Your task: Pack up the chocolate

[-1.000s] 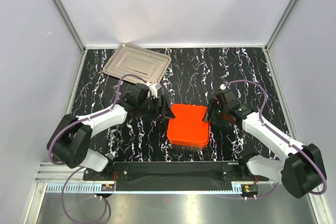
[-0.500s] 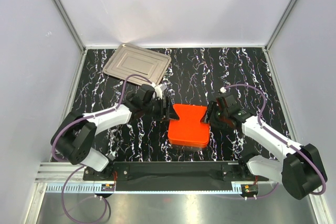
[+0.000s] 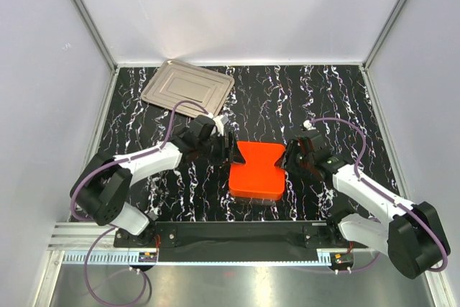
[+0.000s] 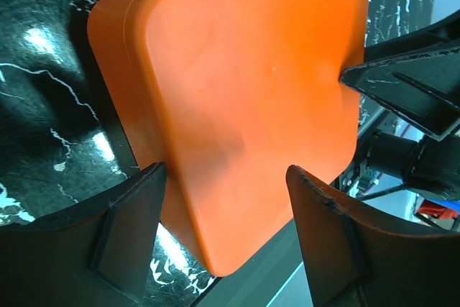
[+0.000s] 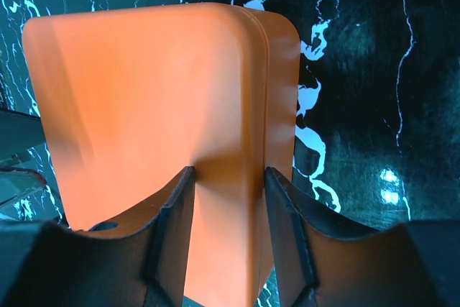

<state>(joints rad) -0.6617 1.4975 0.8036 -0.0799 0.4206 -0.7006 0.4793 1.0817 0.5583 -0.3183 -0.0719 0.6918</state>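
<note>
The orange box (image 3: 255, 174) sits on the bench (image 3: 323, 98) between my two arms with its lid on. I cannot see any chocolate in any view. I take it to be inside the box, but I can't confirm that.

My left fingers (image 4: 129, 228) are spread wide over the left side of the lid. My right fingers (image 5: 169, 235) are set closer together, with the box's right edge running between them. I cannot tell from here whether they actually bear on it.

The step in hand looks like seating or steadying the lid from both sides. To do it well, I'd keep the pressure even left and right so the box doesn't skid across the slick marble-pattern surface. I'd press down squarely rather than at a corner, which could tip the lid. I'd check the seam along the near edge before letting go.

Compared with a second ago, the left arm has moved only slightly and was already over the box's left edge. The right has eased a little further onto its side. The box has barely moved, and the steel tray (image 3: 188, 85) at the back left is where it was.
</note>
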